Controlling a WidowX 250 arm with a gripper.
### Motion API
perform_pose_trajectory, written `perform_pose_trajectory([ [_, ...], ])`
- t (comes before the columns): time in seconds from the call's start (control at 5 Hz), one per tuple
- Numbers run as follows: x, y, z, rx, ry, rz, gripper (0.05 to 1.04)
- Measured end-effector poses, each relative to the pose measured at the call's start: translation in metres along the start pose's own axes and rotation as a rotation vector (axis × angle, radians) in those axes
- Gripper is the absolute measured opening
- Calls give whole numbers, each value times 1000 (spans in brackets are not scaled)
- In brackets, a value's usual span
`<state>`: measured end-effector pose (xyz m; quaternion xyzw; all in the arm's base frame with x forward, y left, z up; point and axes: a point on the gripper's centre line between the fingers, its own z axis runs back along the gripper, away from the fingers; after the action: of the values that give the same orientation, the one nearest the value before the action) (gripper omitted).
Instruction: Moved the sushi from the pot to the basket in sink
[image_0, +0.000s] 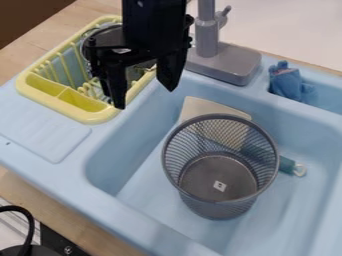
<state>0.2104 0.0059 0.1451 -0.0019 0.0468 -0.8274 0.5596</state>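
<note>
The black gripper (145, 96) hangs at the upper left, over the right part of the yellow dish rack and the sink's edge. Its fingers are spread apart with nothing between them. Behind it, a metal pot (108, 34) sits in the rack, mostly covered by the gripper, so its contents, including any sushi, are hidden. A grey wire-mesh basket (220, 182) stands upright in the light blue sink (143, 200), with a small white tag on its bottom.
The yellow rack (87, 114) rests left of the basin. A grey faucet (230, 62) rises at the back. Behind the basket lie a beige board (195, 107) and a teal-handled item (287, 165). A blue toy (286, 82) sits in the back-right compartment.
</note>
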Motion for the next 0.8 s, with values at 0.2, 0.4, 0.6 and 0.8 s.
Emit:
perform_pose_trajectory([
  [0.2, 1, -2, -4, -12, -13, 22, 999],
  [0.4, -8, -3, -5, 8, -43, 189, 999],
  [0.6, -21, -9, -2, 28, -34, 398, 999],
  [0.8, -36, -17, 3, 65, -106, 655, 999],
])
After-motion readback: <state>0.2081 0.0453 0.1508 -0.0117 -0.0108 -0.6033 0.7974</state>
